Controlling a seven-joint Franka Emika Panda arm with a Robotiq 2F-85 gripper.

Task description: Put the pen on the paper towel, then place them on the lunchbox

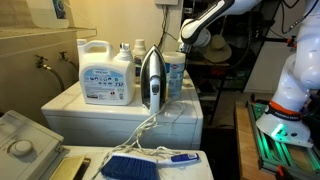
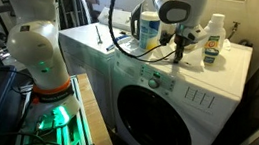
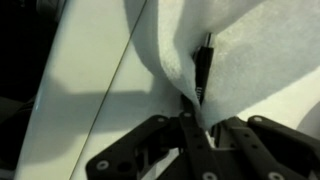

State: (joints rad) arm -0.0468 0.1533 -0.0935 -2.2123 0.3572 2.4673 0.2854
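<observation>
My claw (image 3: 192, 108), seen from the wrist, is clamped on a fold of white paper towel (image 3: 250, 60), its black fingers (image 3: 160, 130) drawn together at the pinch. A dark pen (image 3: 203, 65) sits inside that fold, just above my fingertips, with towel on both sides of it. Pen and towel rest on the pale top of a white washing machine (image 2: 121, 56).

In an exterior view my claw (image 2: 179, 53) hangs low over the near part of that top, between a blue-labelled bottle (image 2: 148, 27) on the left and a white bottle (image 2: 213, 38) on the right; the towel is too small to make out there.

In an exterior view an iron (image 1: 152, 80) stands upright beside a large detergent jug (image 1: 105, 72), its cord (image 1: 145, 125) trailing toward the near edge. A blue brush (image 1: 130, 165) lies on a nearer surface.
</observation>
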